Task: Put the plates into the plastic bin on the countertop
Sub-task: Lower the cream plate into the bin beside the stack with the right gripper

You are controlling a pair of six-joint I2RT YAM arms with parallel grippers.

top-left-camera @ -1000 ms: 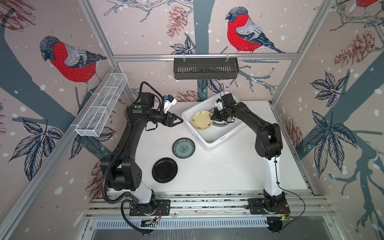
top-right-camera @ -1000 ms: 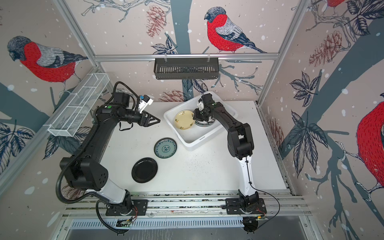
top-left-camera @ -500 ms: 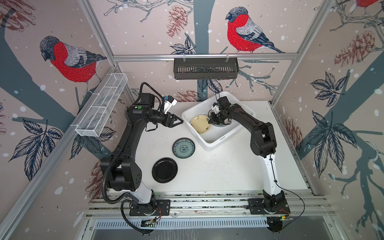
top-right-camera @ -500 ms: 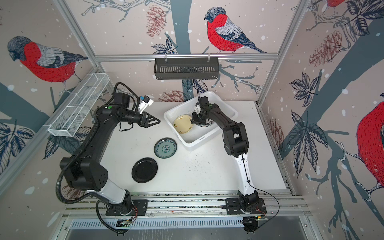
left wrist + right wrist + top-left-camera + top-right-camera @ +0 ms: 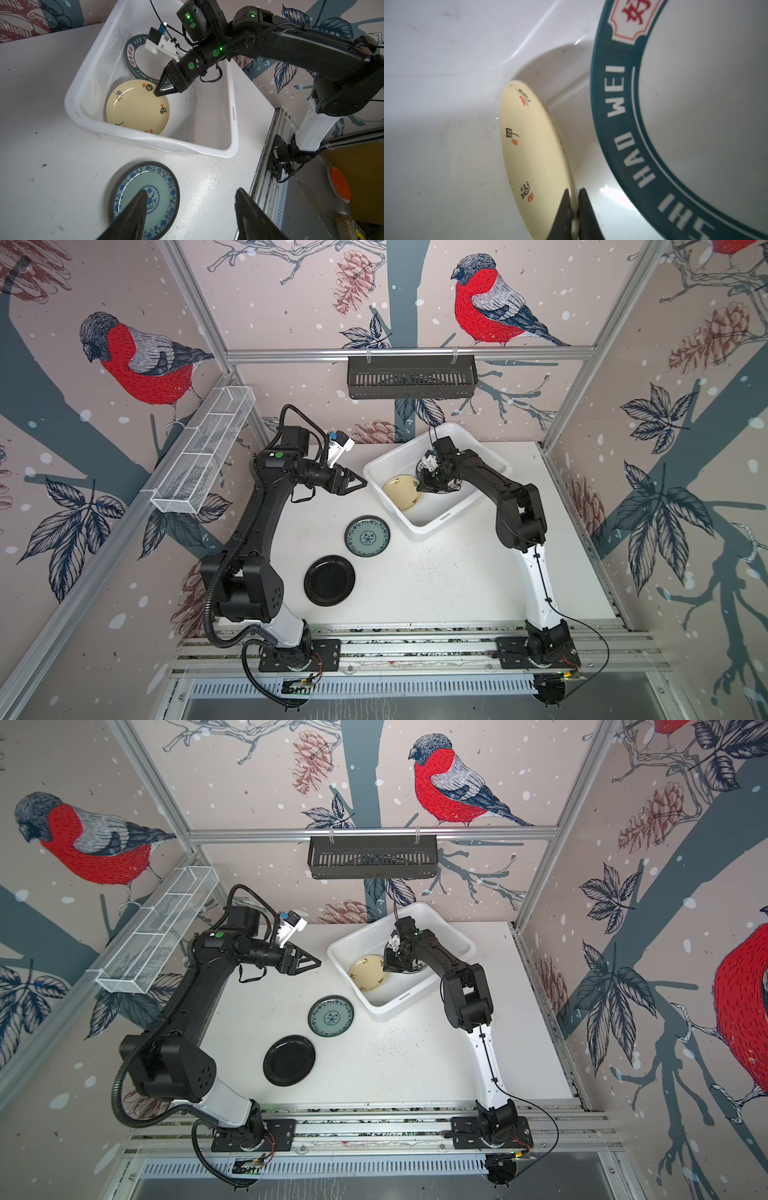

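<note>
My right claw (image 5: 572, 209) is pinching the rim of the cream plate (image 5: 533, 155). In the right wrist view one dark finger (image 5: 563, 216) lies against the plate's face and the other sits behind its edge, with the rim caught between them. That plate is inside the white bin (image 5: 436, 526), at the end nearer my left arm and down by a corner of the bin floor. Whether it lies flat or is tipped up I cannot tell. Just beside it in the bin lies a white plate with a dark lettered rim (image 5: 133, 52), and more rims show stacked under that one. My right arm reaches into the bin from above.

My left claw (image 5: 190, 207) is spread wide and holds nothing. It hangs above the bench (image 5: 457, 580), just outside the bin's left corner.

The teal plate (image 5: 367, 537) lies flat on the bench near the bin's near wall, apart from it. In the left wrist view it shows partly behind one of my left fingers. The black plate (image 5: 329, 580) lies flat just beside the teal one, closer to my left arm's base. Their rims do not touch.

A black slotted rack (image 5: 411, 377) hangs on the back rail and a wire tray (image 5: 203, 456) on the left rail, both off the bench.
</note>
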